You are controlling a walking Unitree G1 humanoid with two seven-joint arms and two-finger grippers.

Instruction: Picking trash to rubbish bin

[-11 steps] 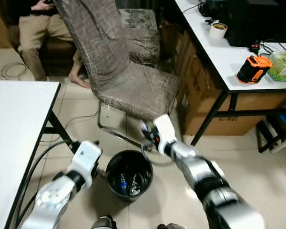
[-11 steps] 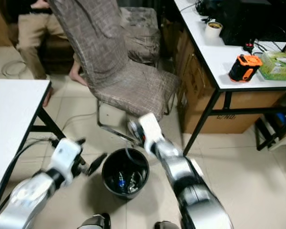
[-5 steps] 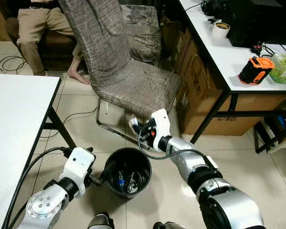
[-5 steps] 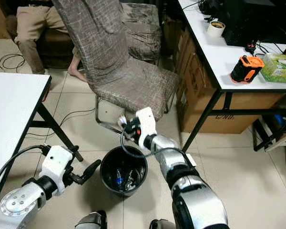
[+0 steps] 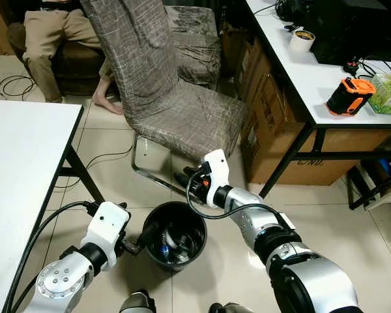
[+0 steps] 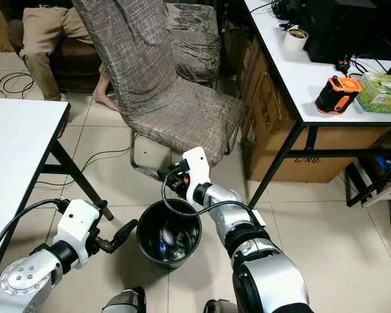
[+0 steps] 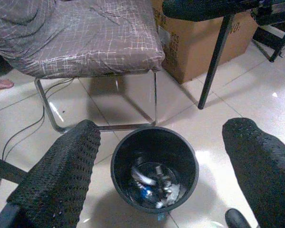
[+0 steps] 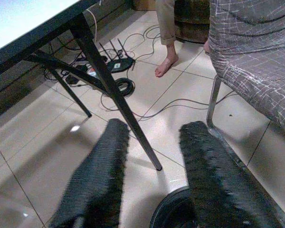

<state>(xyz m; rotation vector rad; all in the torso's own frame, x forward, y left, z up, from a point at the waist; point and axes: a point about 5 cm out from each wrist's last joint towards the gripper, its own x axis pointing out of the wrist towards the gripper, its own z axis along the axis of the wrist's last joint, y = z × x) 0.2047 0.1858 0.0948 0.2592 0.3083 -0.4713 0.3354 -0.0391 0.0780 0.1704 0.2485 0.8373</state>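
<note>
Right gripper (image 5: 184,179): hovers just above the far rim of the bin, its two black fingers parted with nothing between them.
Left gripper (image 6: 125,231): low, just beside the bin's left side, fingers spread wide and empty; in its wrist view the bin sits between the two fingers (image 7: 61,175).
Rubbish bin (image 5: 151,228): round, black, upright on the tiled floor; this is the landmark for everything else.
Trash (image 7: 152,183): small pieces lie at the bottom of the bin, a bit of blue among pale scraps.
Chair (image 5: 182,117): grey checked fabric, metal frame, just behind the bin.
White table (image 5: 19,163): to the left of the bin, its dark leg near the left arm.
Desk (image 5: 300,72): behind and to the right of the bin, carrying an orange and black tool (image 5: 347,96).
Cardboard box (image 5: 274,143): under that desk.
Person (image 5: 52,32): seated well behind the bin, one bare foot (image 8: 165,67) on the floor.
</note>
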